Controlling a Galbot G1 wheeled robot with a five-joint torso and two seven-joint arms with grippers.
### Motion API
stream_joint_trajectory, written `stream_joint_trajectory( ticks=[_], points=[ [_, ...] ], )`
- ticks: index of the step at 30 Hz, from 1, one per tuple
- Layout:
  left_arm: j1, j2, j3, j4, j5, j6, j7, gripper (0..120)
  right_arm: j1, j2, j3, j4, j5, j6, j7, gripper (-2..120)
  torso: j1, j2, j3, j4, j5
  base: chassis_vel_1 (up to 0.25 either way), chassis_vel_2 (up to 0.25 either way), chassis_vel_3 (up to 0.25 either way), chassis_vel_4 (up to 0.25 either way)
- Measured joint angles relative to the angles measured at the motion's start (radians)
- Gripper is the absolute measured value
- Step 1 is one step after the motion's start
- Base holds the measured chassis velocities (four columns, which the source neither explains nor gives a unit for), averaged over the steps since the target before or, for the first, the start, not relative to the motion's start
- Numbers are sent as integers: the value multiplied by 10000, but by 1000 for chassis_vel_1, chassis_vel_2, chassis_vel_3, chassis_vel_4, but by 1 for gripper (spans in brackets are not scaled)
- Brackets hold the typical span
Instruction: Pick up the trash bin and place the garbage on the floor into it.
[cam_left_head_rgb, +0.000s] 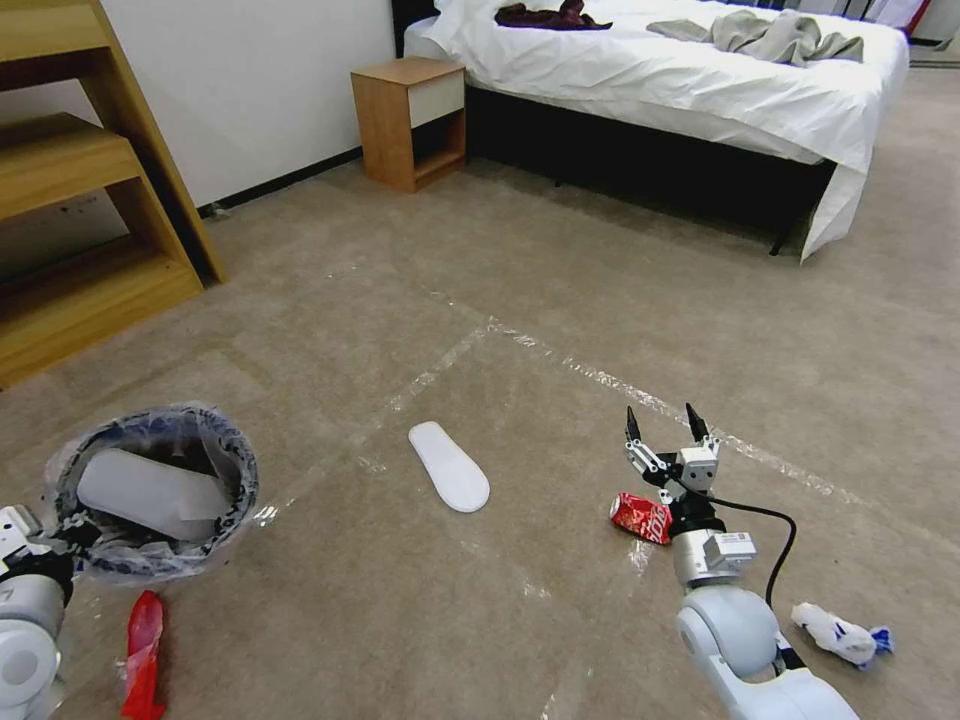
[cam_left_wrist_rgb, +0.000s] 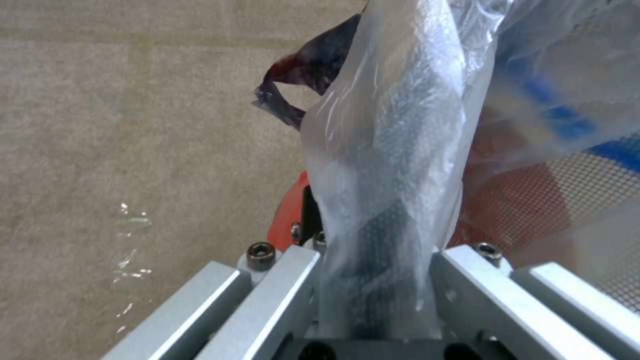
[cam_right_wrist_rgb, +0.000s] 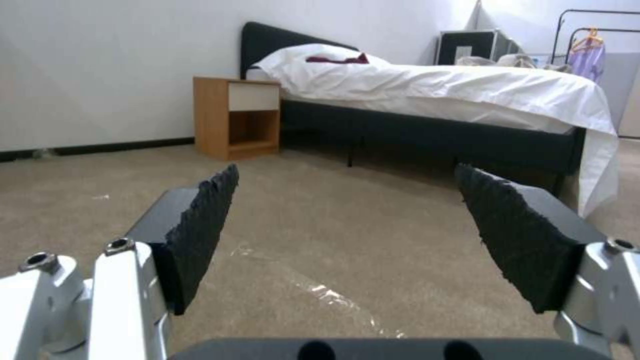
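**Can beside the right pincer, bin in the left**

The crushed red can (cam_left_head_rgb: 641, 517) lies on the carpet (cam_left_head_rgb: 560, 300) just beside the right gripper (cam_left_head_rgb: 667, 428), on its left and slightly behind its spread, empty fingertips. The white slipper (cam_left_head_rgb: 449, 466) lies farther left, long axis slanting away. The left gripper (cam_left_wrist_rgb: 373, 280) clamps the trash bin (cam_left_head_rgb: 150, 490) rim; a slipper lies inside.
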Motion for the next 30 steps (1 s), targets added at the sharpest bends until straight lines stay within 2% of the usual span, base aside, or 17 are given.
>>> stream_joint_trajectory(
  ticks=[18,30],
  points=[
    [17,1,-7,3,24,-46,-2,0,57,-31,-43,9,-6,-1,10,84,0,0,0,1,0,-52,60,52,-59],
    [15,-20,-1,31,75,-72,1,0,78,-53,-84,0,38,23,9,88,0,0,1,0,0,0,0,0,0]
  ],
)
